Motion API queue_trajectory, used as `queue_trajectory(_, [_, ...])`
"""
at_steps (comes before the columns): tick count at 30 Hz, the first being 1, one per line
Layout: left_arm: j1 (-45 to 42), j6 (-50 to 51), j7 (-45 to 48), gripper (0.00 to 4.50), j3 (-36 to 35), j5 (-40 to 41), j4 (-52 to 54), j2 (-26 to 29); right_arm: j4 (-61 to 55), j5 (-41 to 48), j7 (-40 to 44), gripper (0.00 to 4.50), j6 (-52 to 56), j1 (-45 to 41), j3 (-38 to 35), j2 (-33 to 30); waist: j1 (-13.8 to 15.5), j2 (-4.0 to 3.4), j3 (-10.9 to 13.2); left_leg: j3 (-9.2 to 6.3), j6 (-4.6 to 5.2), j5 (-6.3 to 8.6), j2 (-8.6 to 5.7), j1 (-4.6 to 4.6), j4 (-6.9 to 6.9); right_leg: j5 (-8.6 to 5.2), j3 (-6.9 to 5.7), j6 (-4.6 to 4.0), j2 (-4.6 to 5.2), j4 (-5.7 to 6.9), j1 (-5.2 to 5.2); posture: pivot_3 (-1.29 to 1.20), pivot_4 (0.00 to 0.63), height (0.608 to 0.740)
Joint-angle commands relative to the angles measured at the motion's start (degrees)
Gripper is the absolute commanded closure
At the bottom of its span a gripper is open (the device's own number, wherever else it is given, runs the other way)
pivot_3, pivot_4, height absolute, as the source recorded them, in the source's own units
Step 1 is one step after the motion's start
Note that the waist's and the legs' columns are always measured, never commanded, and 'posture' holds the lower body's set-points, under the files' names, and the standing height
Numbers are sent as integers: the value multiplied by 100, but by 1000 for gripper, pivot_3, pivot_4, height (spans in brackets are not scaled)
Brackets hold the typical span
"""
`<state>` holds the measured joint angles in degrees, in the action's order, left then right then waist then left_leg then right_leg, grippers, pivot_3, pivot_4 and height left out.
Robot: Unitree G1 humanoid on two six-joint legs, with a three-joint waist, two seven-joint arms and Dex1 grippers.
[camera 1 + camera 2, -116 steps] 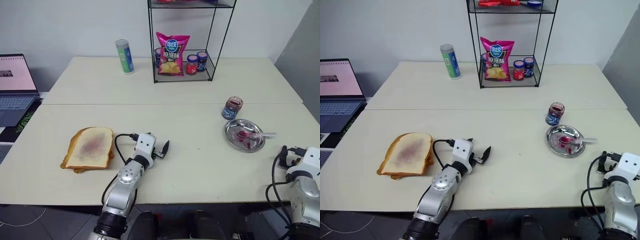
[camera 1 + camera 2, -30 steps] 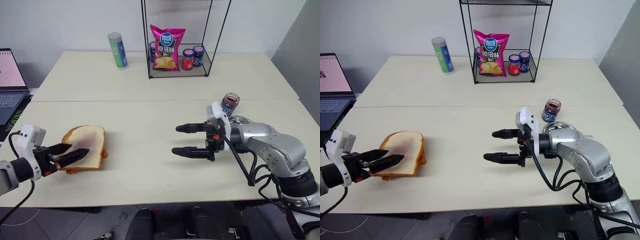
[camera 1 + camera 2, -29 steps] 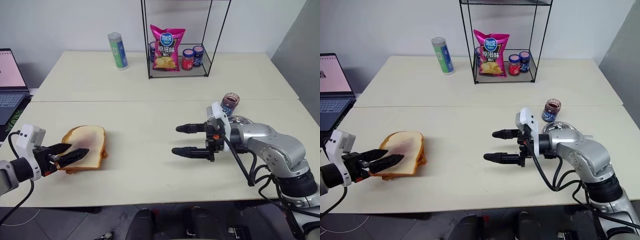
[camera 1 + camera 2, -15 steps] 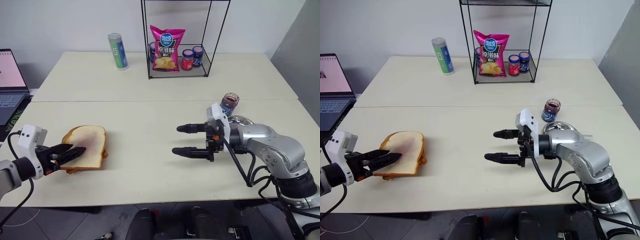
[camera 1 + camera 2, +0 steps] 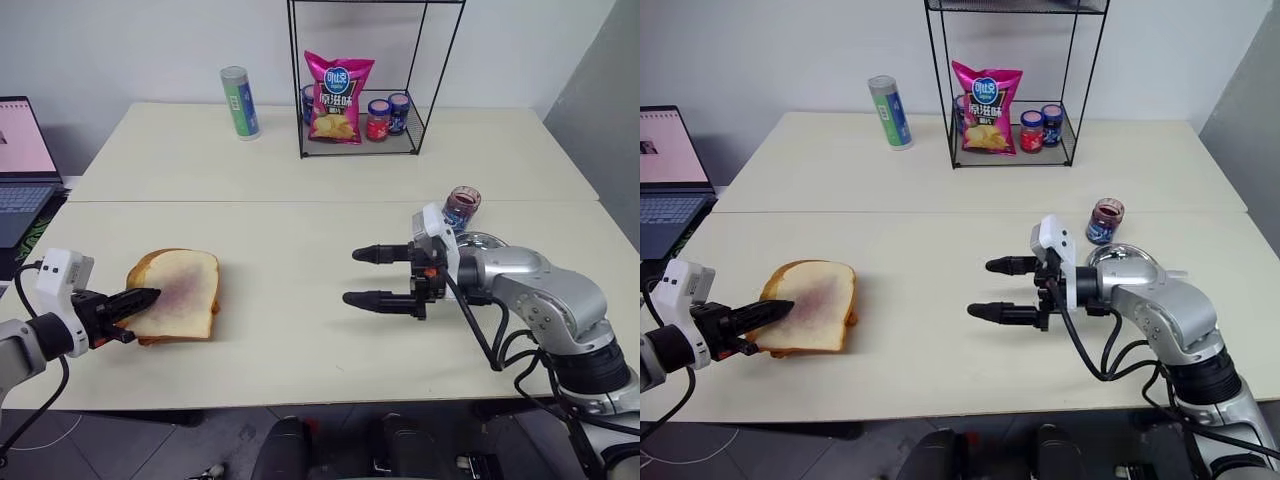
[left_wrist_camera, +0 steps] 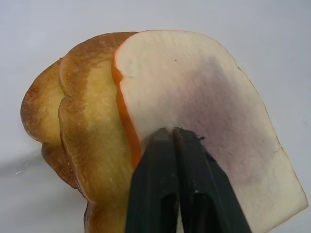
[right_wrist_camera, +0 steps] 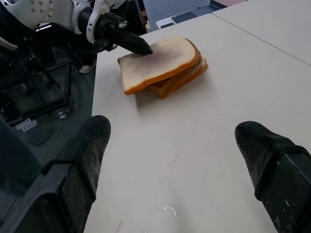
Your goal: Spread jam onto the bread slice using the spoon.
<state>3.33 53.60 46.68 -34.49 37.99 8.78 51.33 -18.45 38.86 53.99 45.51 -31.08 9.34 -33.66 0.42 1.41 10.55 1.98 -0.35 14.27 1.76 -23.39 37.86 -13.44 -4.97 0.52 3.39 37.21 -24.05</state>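
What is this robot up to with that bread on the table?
It's working at a jam-on-bread job. The left gripper is shut, its tips at the top face of the bread slice, which lies on toasted slices and carries a faint purple smear. The right gripper hovers open over the table, holding nothing. The jam jar stands by a metal dish behind the right arm.

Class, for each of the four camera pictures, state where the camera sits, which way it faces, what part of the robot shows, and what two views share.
Left and right eye views: head, looking forward and down over the table; both arms show.
Left wrist view: along the shut left gripper, its tips on the bread slice.
Right wrist view: between the open right gripper fingers, towards the bread slice.
Shared: both wrist views show the bread slice and toasted slices.
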Motion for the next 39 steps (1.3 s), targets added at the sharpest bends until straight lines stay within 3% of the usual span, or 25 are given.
queue_trajectory(1, [-17,40,-9,4468,-167,155,127,3,-69,-11,29,0,-78,-121,-95,28,0,0,0,0,0,0,0,0,0,4,0,-6,0,0,0,0,150,740])
queue_trajectory(8, [-259,54,-148,4468,-298,190,-24,103,-32,-20,-13,0,-89,-150,-114,82,0,0,0,-2,0,0,1,-1,2,2,-3,-3,-1,3,-1,0,150,740])
queue_trajectory(12, [-376,10,61,4468,-743,250,-391,416,-34,-13,-32,0,-78,-167,-118,110,-7,1,0,-2,0,0,4,-2,5,0,-4,1,-7,5,-1,0,150,740])
queue_trajectory(19, [3,-416,620,3273,-1049,123,-1207,585,-57,54,-8,0,-22,-266,-82,178,-47,-1,1,5,0,0,10,-2,-1,-3,-2,2,-14,3,-9,0,150,740])
queue_trajectory(34, [41,33,325,367,-761,591,-553,-52,-94,144,81,0,128,-356,-90,205,-25,6,-3,1,-2,1,11,-2,4,9,-1,-17,-3,4,-5,0,150,740])
queue_trajectory(39, [61,55,332,367,-650,608,-523,-107,-105,131,51,0,135,-340,-109,193,-31,6,-4,1,-1,1,11,-2,4,9,-2,-17,-7,5,-5,0,150,740])
